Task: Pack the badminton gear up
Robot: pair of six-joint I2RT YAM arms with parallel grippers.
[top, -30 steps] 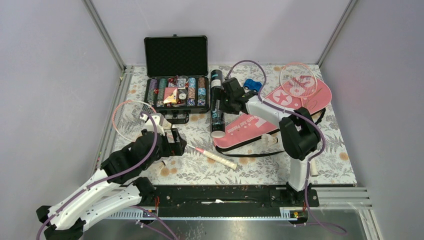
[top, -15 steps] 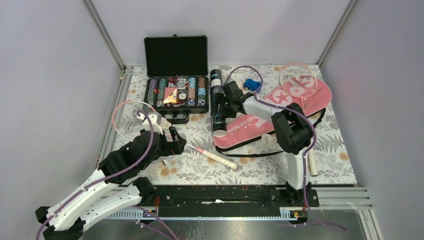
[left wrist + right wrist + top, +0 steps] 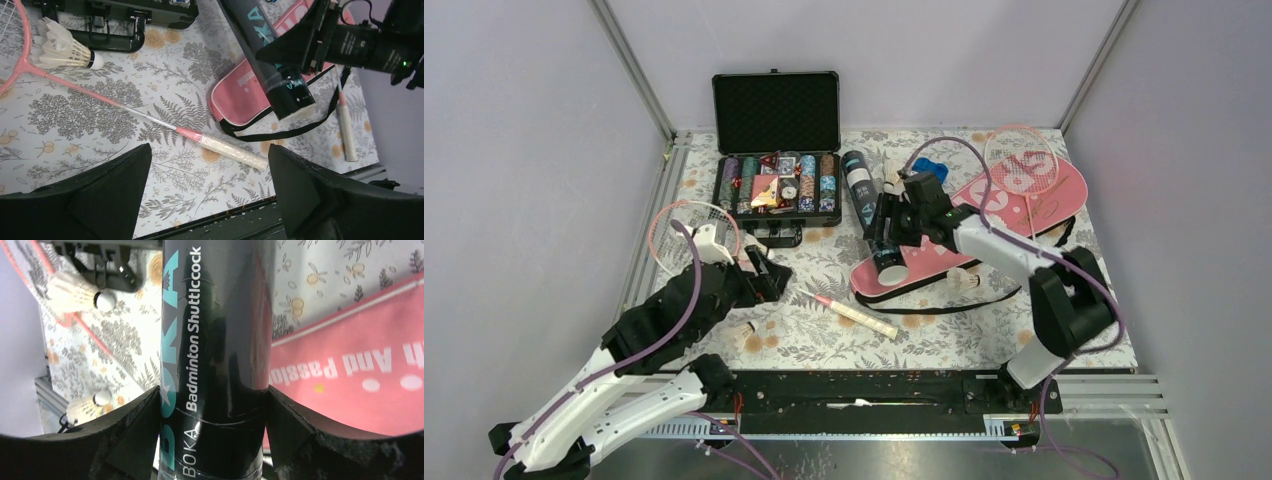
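My right gripper (image 3: 892, 222) (image 3: 212, 392) is shut on the black tube (image 3: 861, 185) (image 3: 215, 315) with teal print, holding it slanted over the near end of the pink racket cover (image 3: 924, 258) (image 3: 350, 370). One pink racket (image 3: 864, 318) (image 3: 230, 149) lies on the table, head at the left. A shuttlecock (image 3: 65, 47) rests on that head. My left gripper (image 3: 764, 278) (image 3: 208, 148) hangs open above this racket's handle, holding nothing. The second racket (image 3: 1021, 160) lies on the cover's far end. More shuttlecocks (image 3: 751, 328) (image 3: 964, 283) lie loose on the table.
An open black case of poker chips (image 3: 776, 170) stands at the back left. A small blue toy car (image 3: 931, 170) sits behind my right gripper. The cover's black strap (image 3: 964, 303) loops across the table near the front. A metal rail (image 3: 884, 385) runs along the near edge.
My right gripper has closed on the tube and carried it rightward, slanted over the cover, while its elbow swung right. My left gripper rose slightly.
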